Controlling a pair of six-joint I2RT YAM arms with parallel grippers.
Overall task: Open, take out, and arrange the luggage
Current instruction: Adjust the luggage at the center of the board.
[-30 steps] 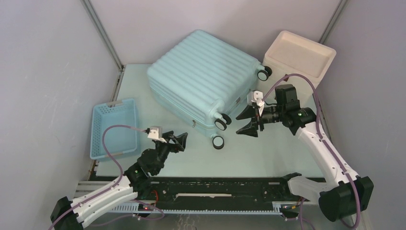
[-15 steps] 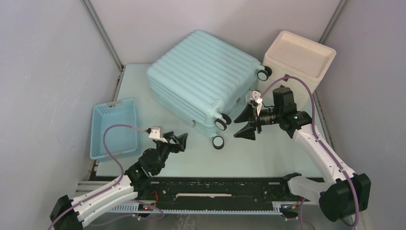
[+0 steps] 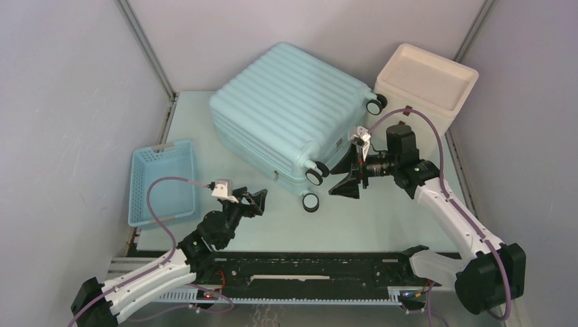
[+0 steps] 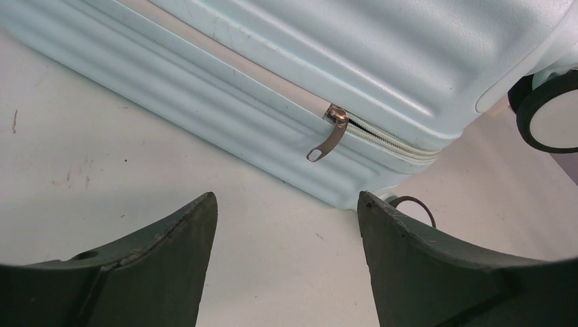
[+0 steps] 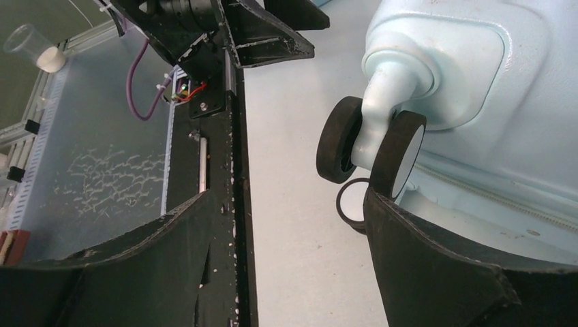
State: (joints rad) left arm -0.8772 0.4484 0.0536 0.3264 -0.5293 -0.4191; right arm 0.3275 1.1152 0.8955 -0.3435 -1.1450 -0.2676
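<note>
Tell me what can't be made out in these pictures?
- What the luggage holds: top view, closed shell hides it.
- Where the zipper ends: left wrist view, it bends round the corner.
- Lower wheel: right wrist view, partly hidden behind the gripper's finger pad.

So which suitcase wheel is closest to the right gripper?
The upper wheel at the near corner, right ahead of the right gripper; the lower wheel sits below it, the third wheel far off by the cream box.
</note>
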